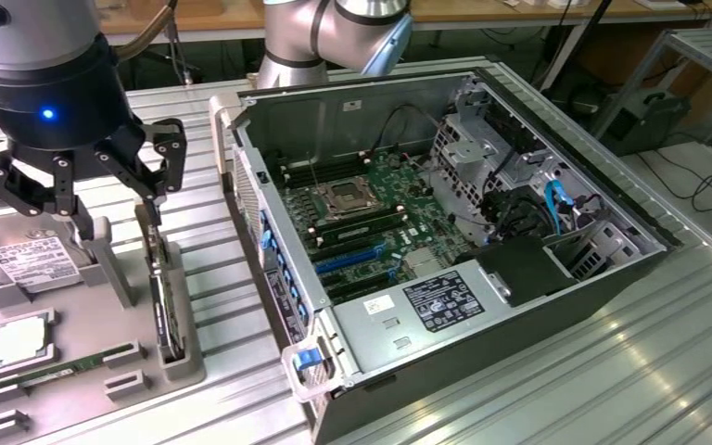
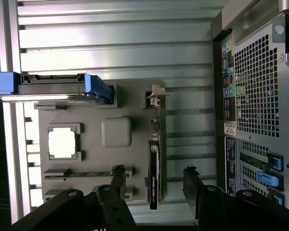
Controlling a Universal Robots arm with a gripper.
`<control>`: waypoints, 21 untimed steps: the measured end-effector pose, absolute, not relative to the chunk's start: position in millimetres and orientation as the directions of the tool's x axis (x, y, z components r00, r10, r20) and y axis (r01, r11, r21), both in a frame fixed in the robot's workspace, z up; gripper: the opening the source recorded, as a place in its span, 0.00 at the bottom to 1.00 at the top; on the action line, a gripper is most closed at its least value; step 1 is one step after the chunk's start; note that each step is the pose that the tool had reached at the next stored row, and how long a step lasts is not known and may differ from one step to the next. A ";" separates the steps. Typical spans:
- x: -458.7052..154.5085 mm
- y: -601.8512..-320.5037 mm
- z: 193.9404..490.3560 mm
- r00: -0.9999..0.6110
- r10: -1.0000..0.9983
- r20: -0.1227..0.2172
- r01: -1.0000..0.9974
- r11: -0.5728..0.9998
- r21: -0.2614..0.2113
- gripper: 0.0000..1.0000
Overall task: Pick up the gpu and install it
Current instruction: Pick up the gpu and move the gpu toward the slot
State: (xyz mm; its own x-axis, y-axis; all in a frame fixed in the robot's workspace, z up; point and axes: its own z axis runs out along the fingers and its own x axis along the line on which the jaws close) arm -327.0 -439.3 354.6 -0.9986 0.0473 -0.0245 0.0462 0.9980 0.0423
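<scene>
The gpu (image 1: 166, 301) is a thin black card standing on edge in a slot of the grey holder tray (image 1: 84, 324), on the exterior view's left. My gripper (image 1: 115, 211) hangs just above it, open, with nothing between the fingers. In the wrist view the gpu (image 2: 154, 166) lies as a dark strip between my two black fingertips (image 2: 119, 169), with its silvery bracket end (image 2: 157, 94) further along. The gripper (image 2: 154, 169) straddles the card without touching it. The open computer case (image 1: 455, 232) stands beside the tray, with blue expansion slots (image 1: 349, 261) on its motherboard.
The tray (image 2: 130, 101) also carries a hard drive (image 1: 29, 260) in blue rails (image 2: 94, 85), a square processor (image 2: 62, 143) and a green memory stick (image 2: 82, 173). The case's perforated rear panel (image 2: 255, 91) is close beside the tray. Everything rests on a ribbed metal table (image 1: 578, 371).
</scene>
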 end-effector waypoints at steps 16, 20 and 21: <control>-327.1 -439.6 341.2 -0.999 0.047 -0.025 0.046 0.998 0.042 0.60; -327.0 -439.8 337.4 -0.999 0.047 -0.024 0.046 0.998 0.042 0.60; -327.1 -439.8 336.6 -0.999 0.047 -0.024 0.046 0.998 0.042 0.60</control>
State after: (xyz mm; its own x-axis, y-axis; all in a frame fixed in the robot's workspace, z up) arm -327.1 -439.8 336.6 -0.9986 0.0473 -0.0244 0.0463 0.9980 0.0422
